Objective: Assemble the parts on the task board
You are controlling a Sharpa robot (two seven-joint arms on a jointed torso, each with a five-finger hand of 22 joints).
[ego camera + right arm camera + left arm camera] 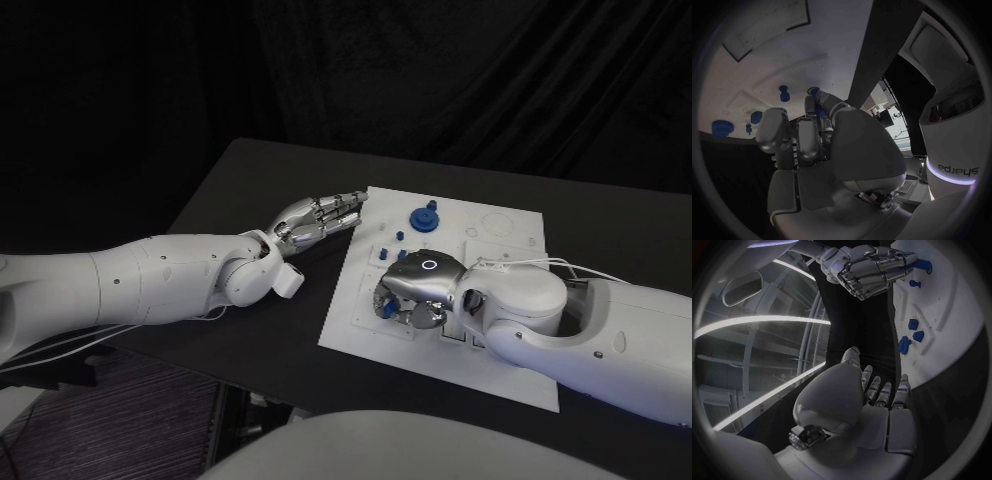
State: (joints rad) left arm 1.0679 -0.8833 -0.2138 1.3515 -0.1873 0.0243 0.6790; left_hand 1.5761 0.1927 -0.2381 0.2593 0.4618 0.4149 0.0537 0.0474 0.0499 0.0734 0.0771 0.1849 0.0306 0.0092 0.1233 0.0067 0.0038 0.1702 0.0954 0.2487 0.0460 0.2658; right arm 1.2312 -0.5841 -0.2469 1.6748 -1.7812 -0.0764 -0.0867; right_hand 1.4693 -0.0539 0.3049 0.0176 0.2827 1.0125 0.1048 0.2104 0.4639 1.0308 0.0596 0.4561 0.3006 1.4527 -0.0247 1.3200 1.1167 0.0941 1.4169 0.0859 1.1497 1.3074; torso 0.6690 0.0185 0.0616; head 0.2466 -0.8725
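Reaching in over the near half of the board [433,360], the right hand [414,290] hung palm-down with its fingers curled toward the plate; they were closed on a small blue part. Just beyond that hand, on the far side of its knuckles, small blue parts [387,256] lay on the board, and farther off toward the board's far edge stood a larger round blue part [424,218] with a knob on top. From the right wrist, a blue peg [784,93] stood ahead of the fingertips, a flat blue piece [720,128] lay off to the side away from the thumb, and another small blue piece [756,117] sat close beside the fingers. The left hand [317,218] rested at the board's far left corner, its fingers stretched out straight and their tips at the plate's edge, holding nothing that could be seen. In the left wrist view that hand's own fingers [879,390] pointed along the dark table [854,325] beside the white board [954,315], with three blue parts [911,335] lying on the board just ahead of the fingertips and the right hand [870,267] bunched over the board farther on, near two more blue parts [920,267].
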